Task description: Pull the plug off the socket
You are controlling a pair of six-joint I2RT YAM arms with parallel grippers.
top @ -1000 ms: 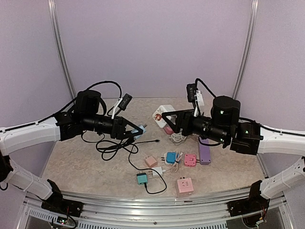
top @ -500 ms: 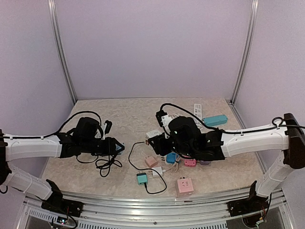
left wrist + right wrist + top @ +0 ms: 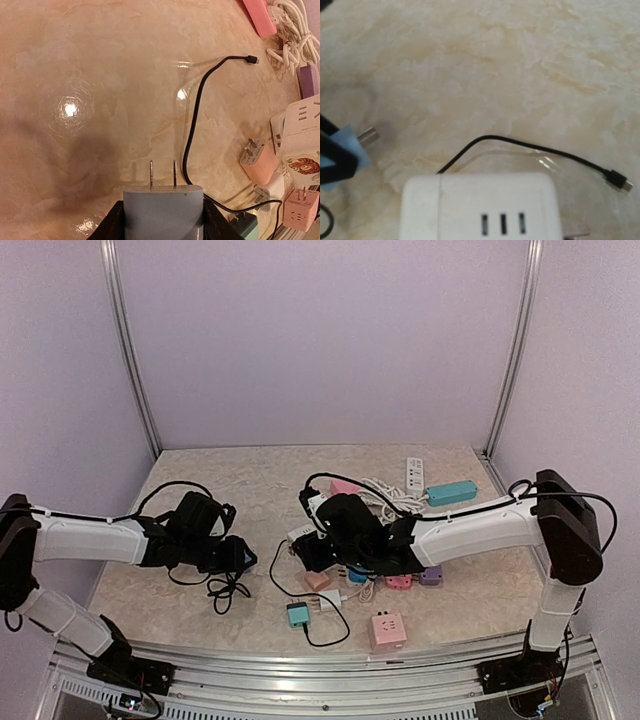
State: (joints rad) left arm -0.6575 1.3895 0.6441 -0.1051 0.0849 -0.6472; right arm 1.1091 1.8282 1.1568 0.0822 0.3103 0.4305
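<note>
The plug (image 3: 163, 212) is a blue-grey block with two metal prongs pointing away from me. My left gripper (image 3: 162, 207) is shut on its sides, and the prongs are bare, in no socket. From above, the left gripper (image 3: 238, 558) sits low over the table left of centre. The socket (image 3: 477, 207) is a white cube with three slots facing the right wrist camera, and it fills the space where the jaws stand. My right gripper (image 3: 305, 545) is shut on the socket (image 3: 300, 536) at the table's centre. A short gap separates plug and socket.
A black cable (image 3: 192, 125) loops over the table (image 3: 200, 480) between the grippers. Near the front lie a teal adapter (image 3: 298, 614), a pink adapter (image 3: 317, 579) and a pink cube (image 3: 388, 628). A teal power strip (image 3: 452, 493) and a white power strip (image 3: 414, 474) lie at the back right.
Both arms have come down from a raised pose to just over the table. The right arm swung left to the centre with the socket. The left arm drew back with the plug.
</note>
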